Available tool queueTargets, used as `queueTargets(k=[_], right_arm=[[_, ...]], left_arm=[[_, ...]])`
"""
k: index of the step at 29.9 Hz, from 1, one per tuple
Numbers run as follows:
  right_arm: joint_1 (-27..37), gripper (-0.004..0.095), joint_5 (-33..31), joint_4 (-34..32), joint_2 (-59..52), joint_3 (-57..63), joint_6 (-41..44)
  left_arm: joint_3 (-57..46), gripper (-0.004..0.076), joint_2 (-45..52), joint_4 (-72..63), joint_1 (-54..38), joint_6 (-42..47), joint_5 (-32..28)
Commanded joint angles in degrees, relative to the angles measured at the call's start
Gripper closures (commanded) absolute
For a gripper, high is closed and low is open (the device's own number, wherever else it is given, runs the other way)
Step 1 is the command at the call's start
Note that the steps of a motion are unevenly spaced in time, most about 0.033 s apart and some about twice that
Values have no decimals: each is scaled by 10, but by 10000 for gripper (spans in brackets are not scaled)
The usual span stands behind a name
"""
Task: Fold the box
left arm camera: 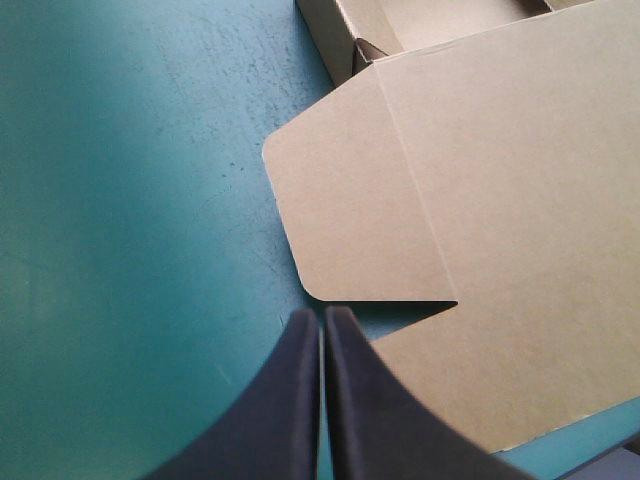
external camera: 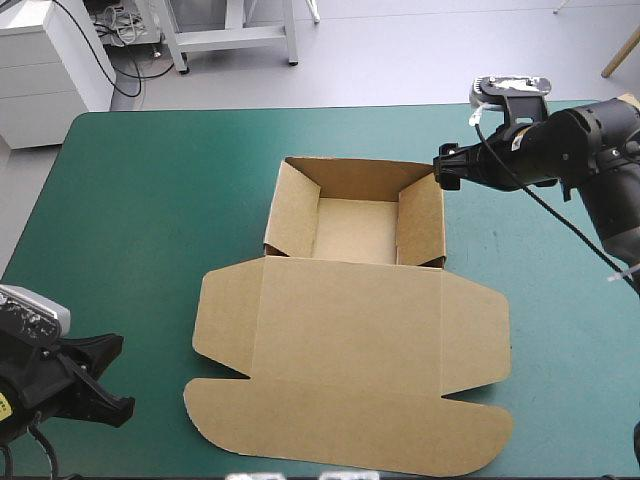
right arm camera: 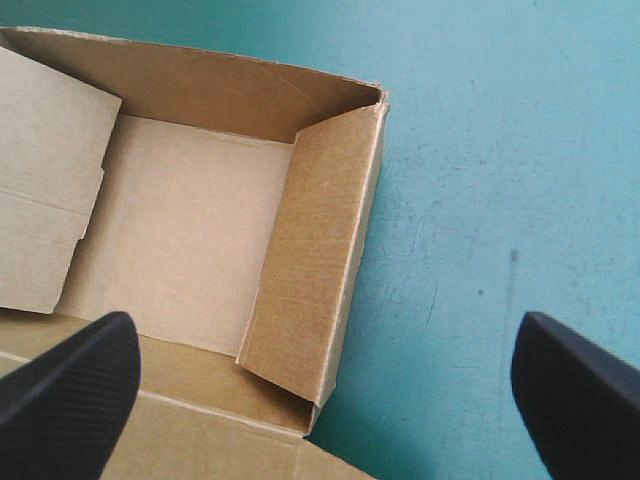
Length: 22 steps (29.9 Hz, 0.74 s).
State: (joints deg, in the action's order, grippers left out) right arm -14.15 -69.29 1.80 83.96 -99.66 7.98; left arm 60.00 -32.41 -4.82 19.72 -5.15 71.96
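Observation:
The brown box point(external camera: 355, 215) stands mid-table as an open tray with its walls raised. Its lid point(external camera: 350, 370) lies flat toward the table's front edge, flaps spread. My right gripper point(external camera: 447, 165) hovers at the tray's far right corner. In the right wrist view it point(right arm camera: 325, 390) is open, fingers wide apart over the tray's right wall point(right arm camera: 305, 260), holding nothing. My left gripper point(external camera: 105, 385) hovers at the front left, apart from the box. The left wrist view shows it point(left arm camera: 322, 322) shut and empty, its tip just short of the lid's left side flap point(left arm camera: 360, 210).
Bare teal-green cover point(external camera: 140, 220) stretches to the left of the box, with more of it point(external camera: 560, 300) on the right. The table's far edge point(external camera: 300, 108) runs behind the tray.

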Motion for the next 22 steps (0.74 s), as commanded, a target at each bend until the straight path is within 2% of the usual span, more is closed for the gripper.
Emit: queueTargets(k=[1,10,17,22], right_arm=[[3,-22,23,-6,-28,-16,1],[3,-22,23,-8,-17,-15,33],[3,-21,24,-14,41,30,41],[-2,-21,71,3,102,51,48]], left_arm=[[12,731,-6,-5,0,-1,10],[12,731,-6,-5,0,-3,10],[12,732,-6,-5,0,-5,10],[12,731,-6,-5,0,-5,10]])
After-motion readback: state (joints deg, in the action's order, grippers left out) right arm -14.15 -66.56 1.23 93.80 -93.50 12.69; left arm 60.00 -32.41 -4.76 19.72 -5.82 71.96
